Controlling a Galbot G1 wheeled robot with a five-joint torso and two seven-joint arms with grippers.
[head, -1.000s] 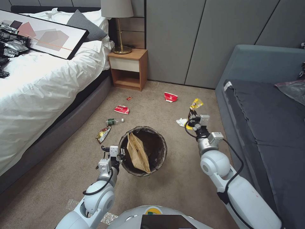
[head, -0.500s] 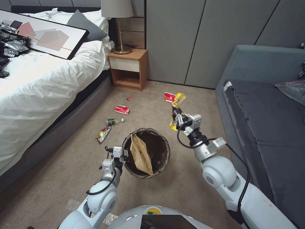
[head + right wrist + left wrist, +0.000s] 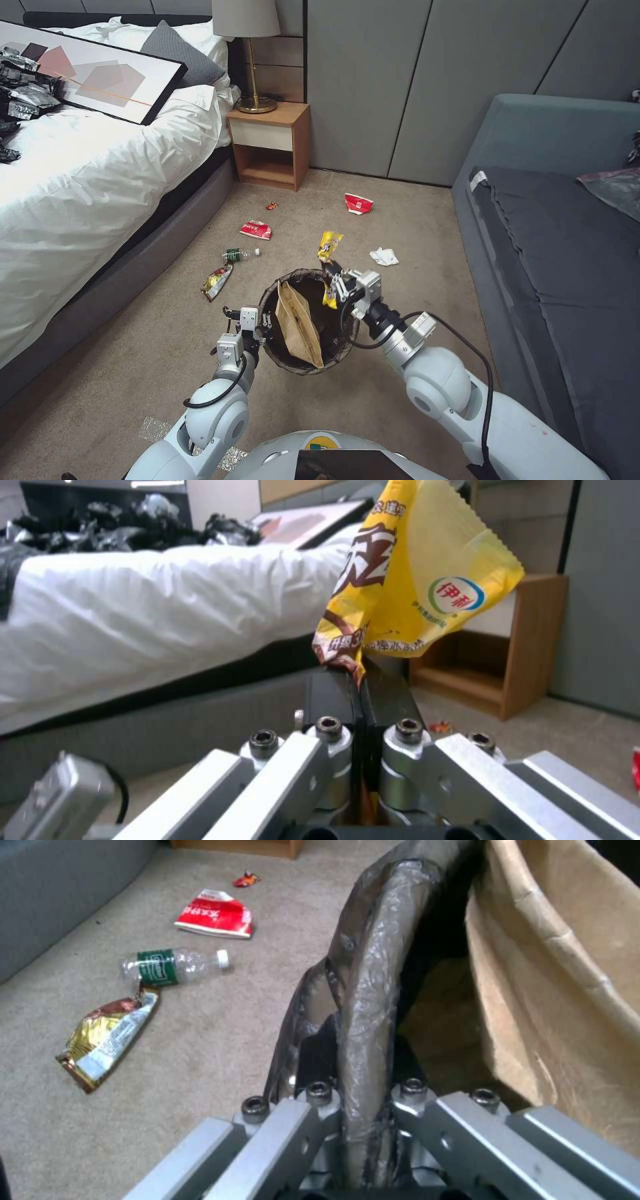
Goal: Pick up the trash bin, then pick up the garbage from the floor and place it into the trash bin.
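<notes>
The trash bin [image 3: 335,337], lined with a dark bag, hangs just off the carpet floor [image 3: 153,347]. My left gripper [image 3: 258,326] is shut on its near-left rim [image 3: 367,1005]. A brown paper bag [image 3: 298,325] leans inside it. My right gripper [image 3: 331,281] is shut on a yellow snack wrapper [image 3: 329,245] and holds it above the bin's far rim; the right wrist view has the fingers pinching the wrapper [image 3: 427,580]. More garbage lies beyond the bin: a gold wrapper [image 3: 217,281], a bottle [image 3: 239,255], a red wrapper [image 3: 256,230], a red cup [image 3: 358,203] and a white tissue [image 3: 384,256].
A bed [image 3: 80,193] with white bedding runs along the left, with a wooden nightstand [image 3: 270,143] and a lamp at its head. A grey sofa [image 3: 553,267] borders the right. Open carpet lies between them, with a small red scrap [image 3: 271,206] near the nightstand.
My right arm has swung left with the yellow wrapper, from beside the sofa to above the bin, uncovering the tissue. The left gripper and the bin shifted slightly right.
</notes>
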